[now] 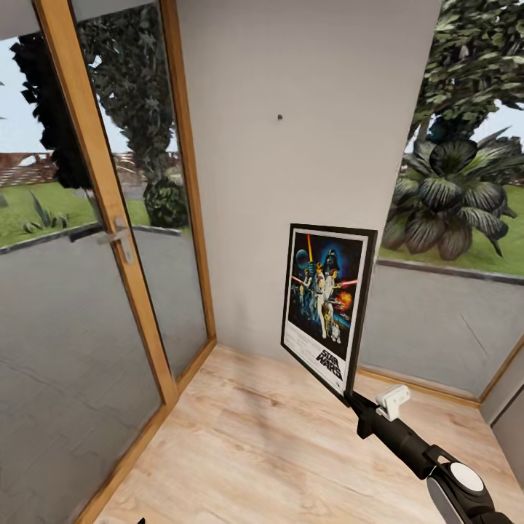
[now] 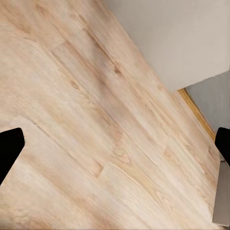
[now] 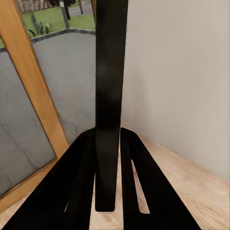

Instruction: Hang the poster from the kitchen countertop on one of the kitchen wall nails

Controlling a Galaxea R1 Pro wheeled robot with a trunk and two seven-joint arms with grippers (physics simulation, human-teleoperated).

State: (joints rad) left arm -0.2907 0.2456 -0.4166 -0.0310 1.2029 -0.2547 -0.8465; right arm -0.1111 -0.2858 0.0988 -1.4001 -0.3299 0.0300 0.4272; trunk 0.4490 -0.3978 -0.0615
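Black fingers of the right gripper (image 1: 354, 398) pinch the lower corner of the poster (image 1: 325, 308), held upright before the pale wall (image 1: 306, 167), long axis vertical. The nail (image 1: 279, 116) sits on that wall well above and slightly left of the black-framed, white-bordered blue artwork. The left gripper (image 2: 115, 143), jaws spread, hangs empty over the wooden floor (image 2: 96, 143).

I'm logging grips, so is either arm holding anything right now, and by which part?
The right gripper holds the poster by its bottom corner, fingers pinching the frame edge. The left gripper holds nothing.
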